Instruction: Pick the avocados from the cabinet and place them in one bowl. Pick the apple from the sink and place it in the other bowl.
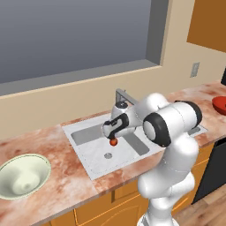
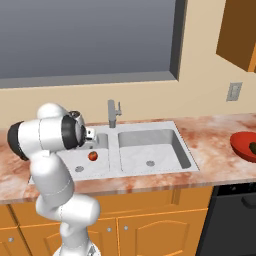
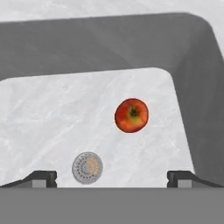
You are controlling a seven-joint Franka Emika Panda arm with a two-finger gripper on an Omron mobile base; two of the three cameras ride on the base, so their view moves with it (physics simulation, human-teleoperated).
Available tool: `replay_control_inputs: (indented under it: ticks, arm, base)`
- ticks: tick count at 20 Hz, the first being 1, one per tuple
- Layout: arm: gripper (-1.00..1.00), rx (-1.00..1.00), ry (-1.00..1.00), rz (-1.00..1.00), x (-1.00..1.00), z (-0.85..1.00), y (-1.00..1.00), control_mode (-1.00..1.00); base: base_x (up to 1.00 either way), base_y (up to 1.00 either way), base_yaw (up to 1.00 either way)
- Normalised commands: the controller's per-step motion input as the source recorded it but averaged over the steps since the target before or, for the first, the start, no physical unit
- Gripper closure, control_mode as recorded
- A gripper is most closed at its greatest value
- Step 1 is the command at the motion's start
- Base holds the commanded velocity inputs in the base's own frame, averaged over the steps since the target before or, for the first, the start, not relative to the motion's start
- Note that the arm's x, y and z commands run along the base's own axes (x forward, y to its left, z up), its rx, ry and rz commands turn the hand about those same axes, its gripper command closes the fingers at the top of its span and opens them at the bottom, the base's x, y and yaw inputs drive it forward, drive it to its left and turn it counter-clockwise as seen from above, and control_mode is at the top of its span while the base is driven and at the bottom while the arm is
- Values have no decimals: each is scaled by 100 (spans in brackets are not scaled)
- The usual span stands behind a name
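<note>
Red with an orange tint, the small round apple (image 3: 131,115) lies on the pale floor of the light grey double-basin sink (image 2: 187,155), in the basin under the arm, which is the left one in the right base view. In the hand view its stem dimple faces almost straight toward the camera, so its short axis points up at the hand. The fruit is nearly round, and I cannot tell any long axis. The round metal drain (image 3: 87,167) is near the apple but apart from it; the apple is between the drain and the dark basin wall.

The two-finger gripper (image 3: 112,177) hangs above this basin, not touching the fruit. Its dark fingertips (image 3: 43,177) stand spread wide, with nothing between them. In the left base view the apple (image 1: 113,141) shows just below the hand.

The angular grey faucet (image 2: 113,113) stands upright behind the divider of the basins. The wide pale cream bowl (image 1: 23,175) sits on the marbled reddish counter (image 1: 66,185), well apart from the sink. The glossy red bowl (image 2: 245,145) is on the counter at the other side. An orange wooden cabinet (image 2: 239,35) hangs on the wall above it.
</note>
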Motion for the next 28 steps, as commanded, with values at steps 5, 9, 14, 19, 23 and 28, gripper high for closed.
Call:
replay_control_inputs:
  ticks: [5, 9, 14, 19, 23, 28]
  arm:
    - [-100, 0, -3, 1, 32, -39, 0, -100]
    - [-100, 0, 3, 1, 14, -47, -3, -100]
    - [-100, 0, 0, 0, 34, -31, -1, -100]
    - [-100, 0, 1, 0, 36, -28, -1, -100]
    - [-100, 0, 5, 0, 34, -32, 0, -100]
    - [-100, 0, 6, 0, 27, -35, 0, -100]
  base:
    - [0, 0, 0]
    - [0, 0, 0]
    - [0, 0, 0]
    - [0, 0, 0]
    - [0, 0, 0]
    - [0, 0, 0]
